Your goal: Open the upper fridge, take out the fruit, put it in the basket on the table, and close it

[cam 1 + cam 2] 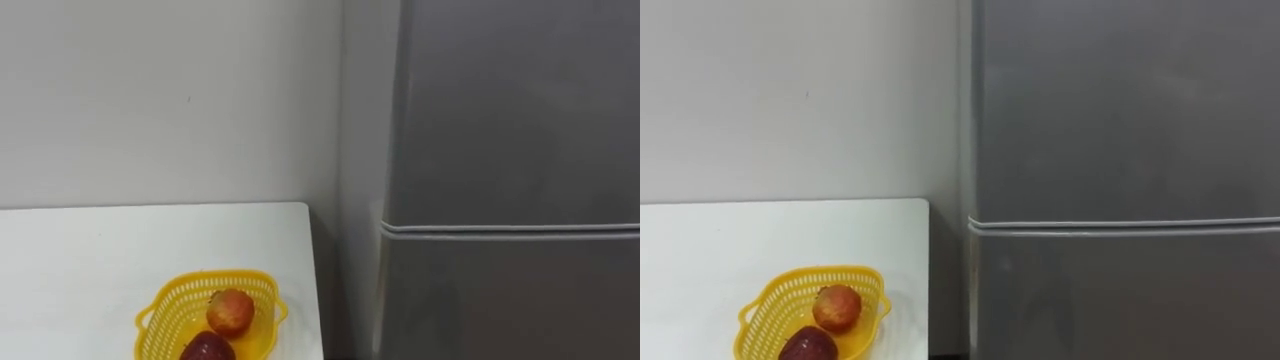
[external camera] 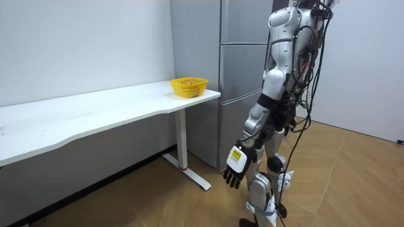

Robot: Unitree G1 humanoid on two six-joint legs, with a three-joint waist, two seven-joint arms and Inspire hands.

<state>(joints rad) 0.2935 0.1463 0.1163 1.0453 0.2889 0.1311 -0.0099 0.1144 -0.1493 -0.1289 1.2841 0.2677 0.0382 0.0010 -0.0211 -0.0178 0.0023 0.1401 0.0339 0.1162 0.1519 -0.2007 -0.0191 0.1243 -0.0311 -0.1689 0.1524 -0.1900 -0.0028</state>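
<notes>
The grey fridge stands straight ahead of me with its upper door shut. A thin seam divides that door from the lower door, also shut. No handle shows on either door. In the room view I stand upright a short step from the fridge. My left hand hangs low at my side, fingers relaxed and holding nothing.
A white table stands left of the fridge, against the wall. Near its right end sits a yellow basket with a red-yellow apple and a dark red fruit. A narrow gap separates table and fridge. Wooden floor lies behind me.
</notes>
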